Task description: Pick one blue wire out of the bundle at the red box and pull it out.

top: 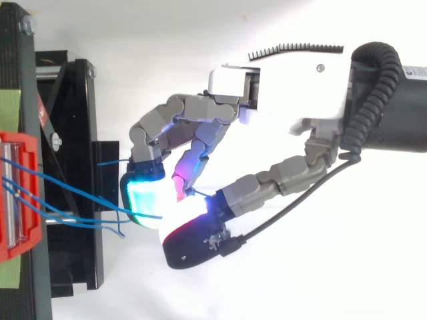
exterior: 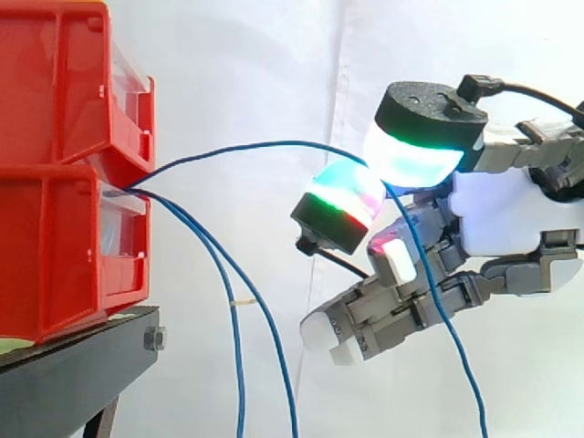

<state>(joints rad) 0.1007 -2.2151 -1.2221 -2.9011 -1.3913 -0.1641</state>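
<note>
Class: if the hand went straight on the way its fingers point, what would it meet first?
The hand, pinching one blue wire, points at the lower red bin; the loose blue wires hanging before it likely come first; depth is unclear.

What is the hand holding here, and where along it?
One blue wire, pinched mid-length between fingertip pads of the hand, clear of the red box.

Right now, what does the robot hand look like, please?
The robot hand has a white palm shell and grey segmented fingers. Its fingertips are thick pads with black backs, glowing white, cyan and green with some red.
</note>
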